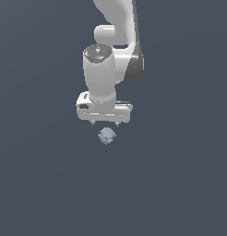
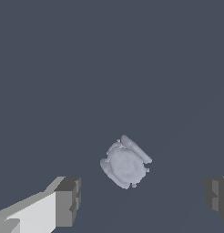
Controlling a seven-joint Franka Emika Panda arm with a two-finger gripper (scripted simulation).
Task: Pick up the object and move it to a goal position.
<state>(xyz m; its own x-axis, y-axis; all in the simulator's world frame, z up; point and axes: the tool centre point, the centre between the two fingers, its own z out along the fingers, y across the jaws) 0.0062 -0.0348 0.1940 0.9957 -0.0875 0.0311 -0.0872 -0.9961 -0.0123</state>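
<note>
The object (image 1: 106, 136) is a small pale lavender-grey lump with rounded bumps, lying on the dark grey floor. It also shows in the wrist view (image 2: 125, 162), tilted, between the two finger lines. My white gripper (image 1: 105, 123) hangs just above and slightly behind it, pointing down. It is open and empty. In the wrist view the gripper (image 2: 143, 200) has its grey fingertips (image 2: 68, 201) spread wide apart, with the object lying apart from both.
The white arm (image 1: 110, 55) rises from the gripper toward the top of the exterior view. A plain dark grey floor (image 1: 41, 184) surrounds the object on all sides.
</note>
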